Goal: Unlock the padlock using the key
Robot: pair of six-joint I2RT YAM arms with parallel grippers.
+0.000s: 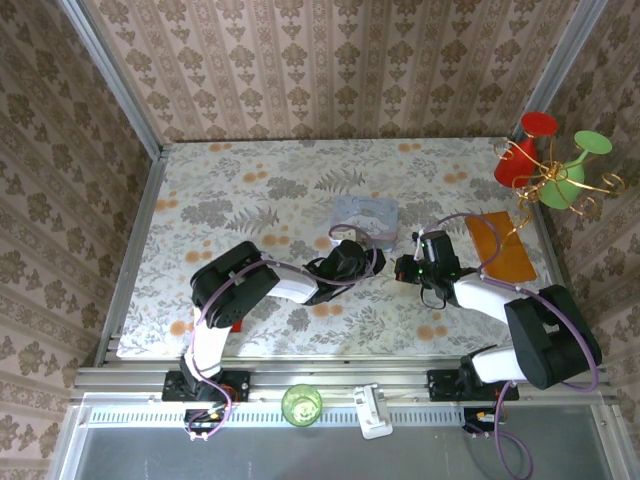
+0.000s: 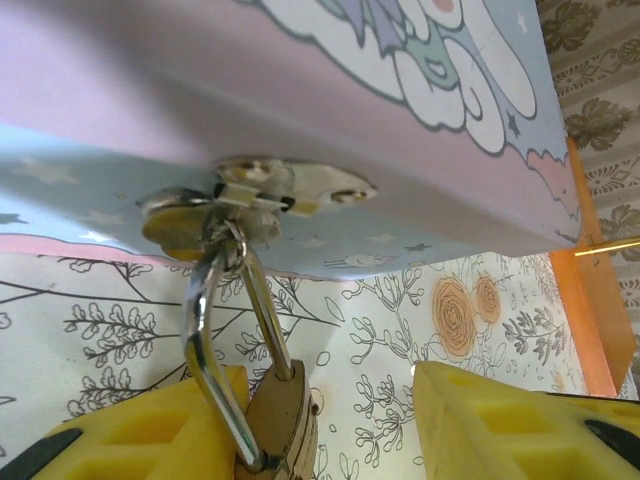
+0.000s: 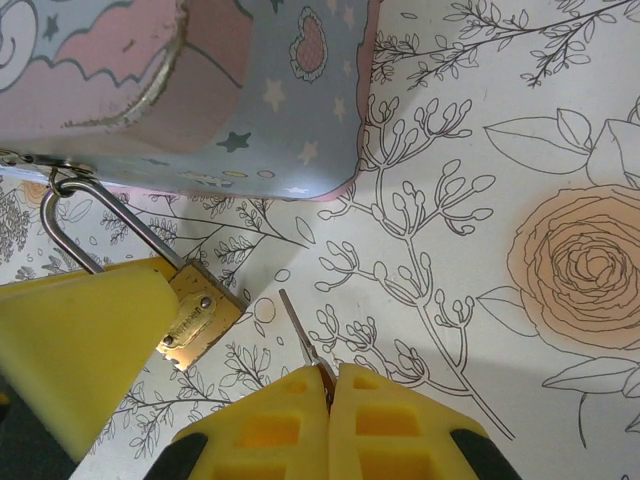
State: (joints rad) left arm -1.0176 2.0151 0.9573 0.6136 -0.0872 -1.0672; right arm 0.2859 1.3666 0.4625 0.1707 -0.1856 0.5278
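Note:
The brass padlock (image 2: 283, 415) hangs by its thin shackle from the hasp (image 2: 250, 190) on the front of the pale blue tin (image 1: 365, 213). My left gripper (image 2: 328, 385) stands open around the padlock. One yellow finger (image 2: 150, 425) rests against the padlock body and the other finger is well clear of it. In the right wrist view the padlock (image 3: 196, 315) sits beside that left finger (image 3: 80, 350). My right gripper (image 3: 330, 385) is shut on the key (image 3: 300, 332). The key's thin blade sticks out toward the padlock, a short gap away from it.
An orange flat board (image 1: 500, 246) lies right of the tin. Red and green cups on a gold wire stand (image 1: 553, 165) are at the back right corner. A green cup (image 1: 301, 403) and a white object (image 1: 373, 410) sit on the near rail.

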